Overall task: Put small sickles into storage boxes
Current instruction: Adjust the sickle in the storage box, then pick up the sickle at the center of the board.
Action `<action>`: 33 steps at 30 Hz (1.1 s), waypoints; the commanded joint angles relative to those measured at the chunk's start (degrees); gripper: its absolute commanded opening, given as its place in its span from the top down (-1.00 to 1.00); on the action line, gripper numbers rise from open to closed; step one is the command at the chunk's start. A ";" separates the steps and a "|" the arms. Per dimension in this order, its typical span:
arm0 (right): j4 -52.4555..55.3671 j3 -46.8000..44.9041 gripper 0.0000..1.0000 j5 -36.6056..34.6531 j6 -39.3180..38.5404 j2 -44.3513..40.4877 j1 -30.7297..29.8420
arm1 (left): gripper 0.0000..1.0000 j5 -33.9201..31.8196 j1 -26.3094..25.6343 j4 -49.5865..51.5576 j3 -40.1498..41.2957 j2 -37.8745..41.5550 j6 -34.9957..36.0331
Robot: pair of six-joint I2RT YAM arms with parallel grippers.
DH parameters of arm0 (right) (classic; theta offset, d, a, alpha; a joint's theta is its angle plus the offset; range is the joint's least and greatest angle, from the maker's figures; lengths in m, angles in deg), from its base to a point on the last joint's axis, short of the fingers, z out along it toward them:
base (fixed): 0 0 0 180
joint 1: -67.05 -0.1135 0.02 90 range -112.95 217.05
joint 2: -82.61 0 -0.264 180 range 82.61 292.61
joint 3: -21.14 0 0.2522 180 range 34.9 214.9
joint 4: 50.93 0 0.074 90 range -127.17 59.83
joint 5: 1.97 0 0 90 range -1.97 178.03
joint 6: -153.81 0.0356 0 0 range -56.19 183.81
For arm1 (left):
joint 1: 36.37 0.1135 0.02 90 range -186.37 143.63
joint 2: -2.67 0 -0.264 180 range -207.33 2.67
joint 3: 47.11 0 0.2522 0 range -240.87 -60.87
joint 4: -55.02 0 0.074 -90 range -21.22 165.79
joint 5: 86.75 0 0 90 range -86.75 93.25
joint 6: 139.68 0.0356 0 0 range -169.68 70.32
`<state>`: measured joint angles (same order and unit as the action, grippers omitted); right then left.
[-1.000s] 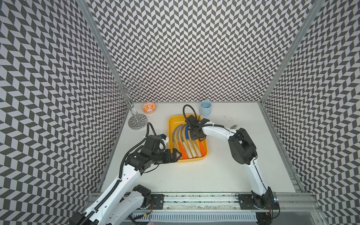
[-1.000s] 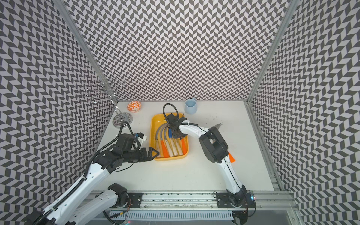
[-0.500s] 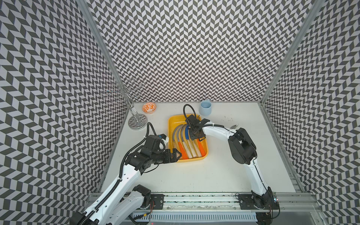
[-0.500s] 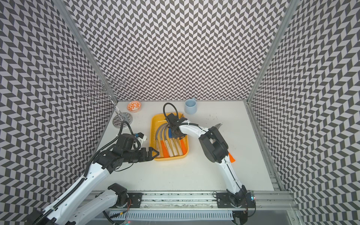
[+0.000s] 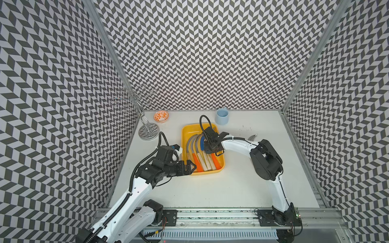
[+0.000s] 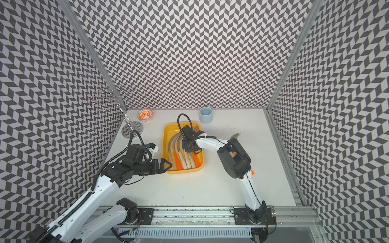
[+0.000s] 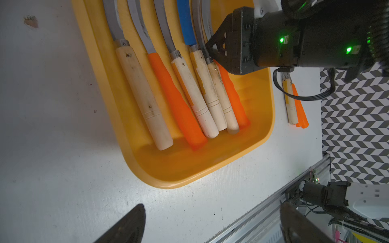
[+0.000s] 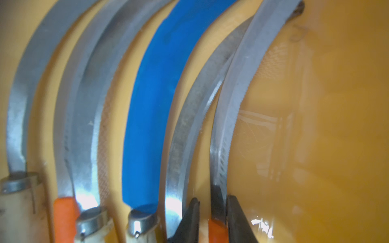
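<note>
Right wrist view: the right claw (image 8: 213,198) is closed down on the neck of the held sickle (image 8: 231,105). One black finger sits on each side of the grey blade, right where it meets the orange handle.
Held sickle: it lies in the yellow tray (image 8: 326,126) as the outermost of the row. Its blade curves away ahead of the claw.
Row beside the right claw: five other sickles (image 7: 143,92) lie side by side in the tray, all on one side of the claw. The nearest has a grey blade and sits just beside one finger. Next comes the blue-bladed sickle (image 8: 160,105), then three more grey blades.
Handles: four of the row's handles are pale wood and one is orange. They all lie behind the right claw.
Left claw: the left claw (image 5: 192,167) has its jaws wide apart and holds nothing. It is near the tray's corner at the handle end, with the handles ahead of it.
Loose sickles: the loose sickles (image 7: 294,105), one with a wood handle and the others with orange handles, lie together on the tabletop (image 5: 210,189) outside the tray. They are on the other side of the right claw from the row and are partly hidden by the arm.
Beyond the right claw: a blue cup (image 5: 222,116) stands past the tray's far end.
Far ahead of the left claw: a patterned bowl (image 5: 161,116) and a wire rack (image 5: 147,128).
</note>
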<state>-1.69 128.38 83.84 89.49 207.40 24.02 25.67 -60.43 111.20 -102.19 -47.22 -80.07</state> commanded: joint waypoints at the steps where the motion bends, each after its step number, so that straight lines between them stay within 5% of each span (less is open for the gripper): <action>1: 3.14 -1.85 0.52 4.29 0.73 0.31 -1.28 | -1.00 0.49 0.24 -1.80 -0.98 -0.08 0.63; 23: 16.86 15.24 0.35 -0.56 -2.97 -7.12 8.62 | -1.00 4.32 -0.06 -8.22 -6.28 -6.71 -1.02; 28: 17.38 11.45 0.18 -1.49 -3.79 -10.75 10.25 | -1.00 4.83 -1.91 -11.52 -6.47 -8.53 -2.71; 33: 16.91 4.46 -0.23 -2.04 -4.02 -16.34 12.21 | -1.00 3.31 -7.10 -14.97 -7.12 -11.87 -4.64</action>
<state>14.75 135.70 83.06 86.08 195.69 35.36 29.43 -65.13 100.27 -106.96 -57.75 -83.06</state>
